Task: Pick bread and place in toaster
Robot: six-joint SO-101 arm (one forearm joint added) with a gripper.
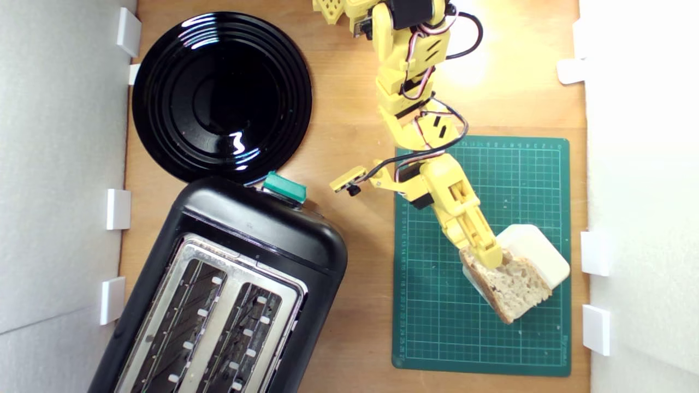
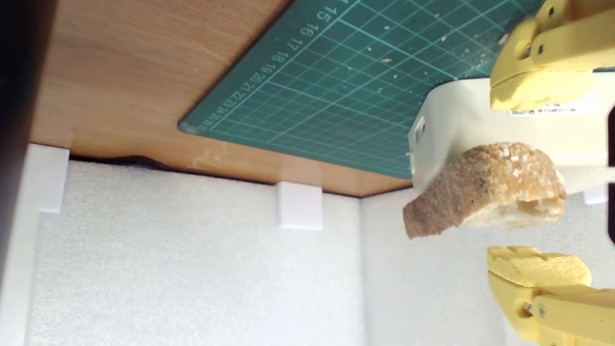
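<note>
Two spread fingers of the tool point(image 2: 538, 185) straddle the bread point(image 2: 485, 190), gripping nothing; the toaster point(image 1: 218, 295) lies toward the worktop's opposite edge.

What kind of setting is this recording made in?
Most likely a small tabletop robot test rig staged as a kitchen, not a real one: a wooden board walled by white foam panels, a green cutting mat as work area, plus a toaster and black plate.

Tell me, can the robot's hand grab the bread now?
Probably yes. The hand is open, with one finger on each side of the bread. The bread leans on a white block, which sits behind it, not in the way.
</note>
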